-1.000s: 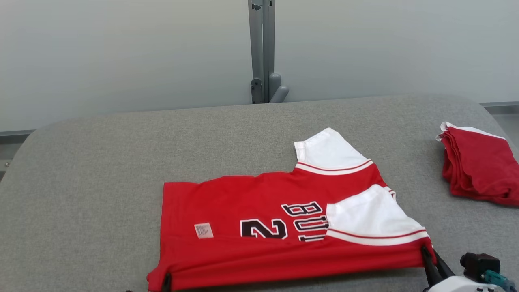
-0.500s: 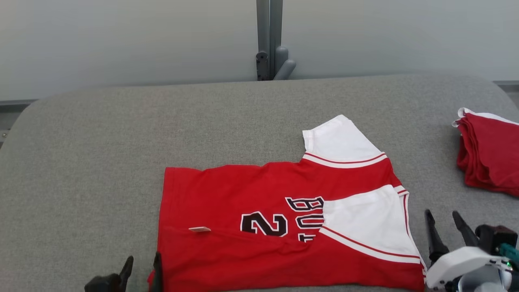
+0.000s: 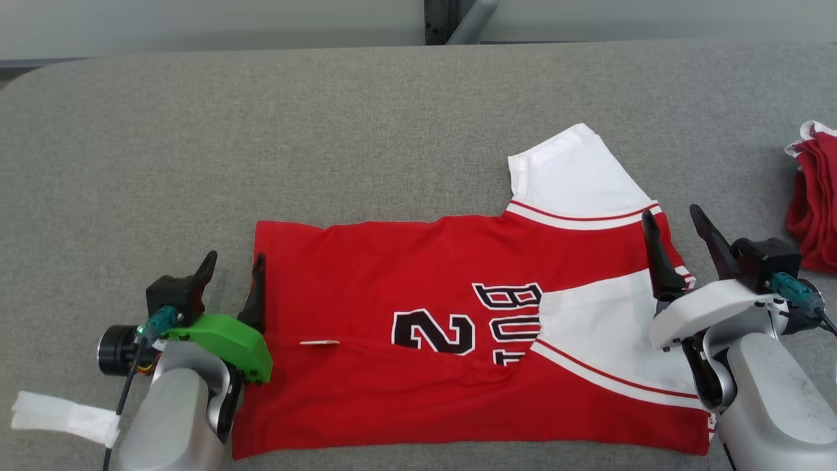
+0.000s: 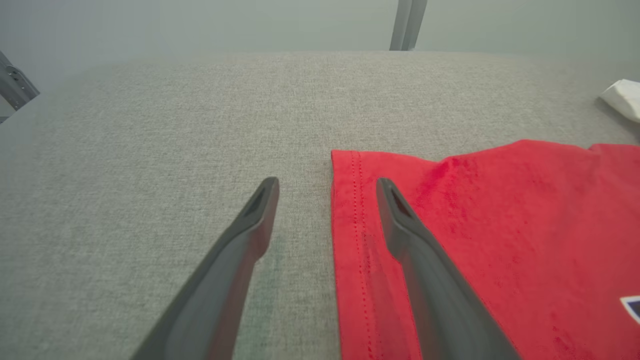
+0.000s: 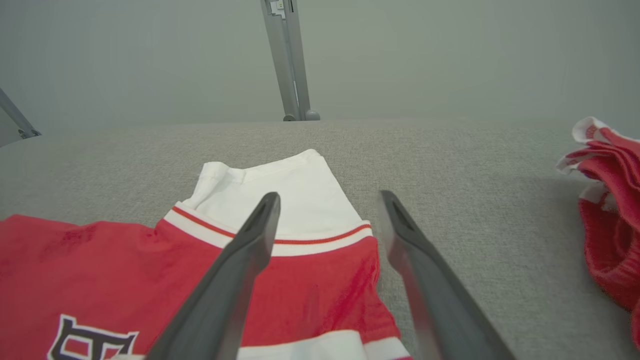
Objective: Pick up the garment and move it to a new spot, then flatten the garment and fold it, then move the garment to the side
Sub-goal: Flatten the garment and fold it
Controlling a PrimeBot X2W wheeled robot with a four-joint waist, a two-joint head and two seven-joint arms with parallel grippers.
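- Head view: garment [image 3: 418,261] print reads "2", "BU"; the rest is under the folded-over near edge.
- Red pile [image 3: 814,196] right of garment, cropped.
- Left end effector [image 3: 234,260], right end effector [image 3: 673,214]: fingers apart, empty.

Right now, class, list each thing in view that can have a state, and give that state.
jersey: lying free, near edge and one sleeve folded over
left hand: open, empty, straddling the jersey's hem
right hand: open, empty, by the jersey's shoulder
red pile: folded, stacked
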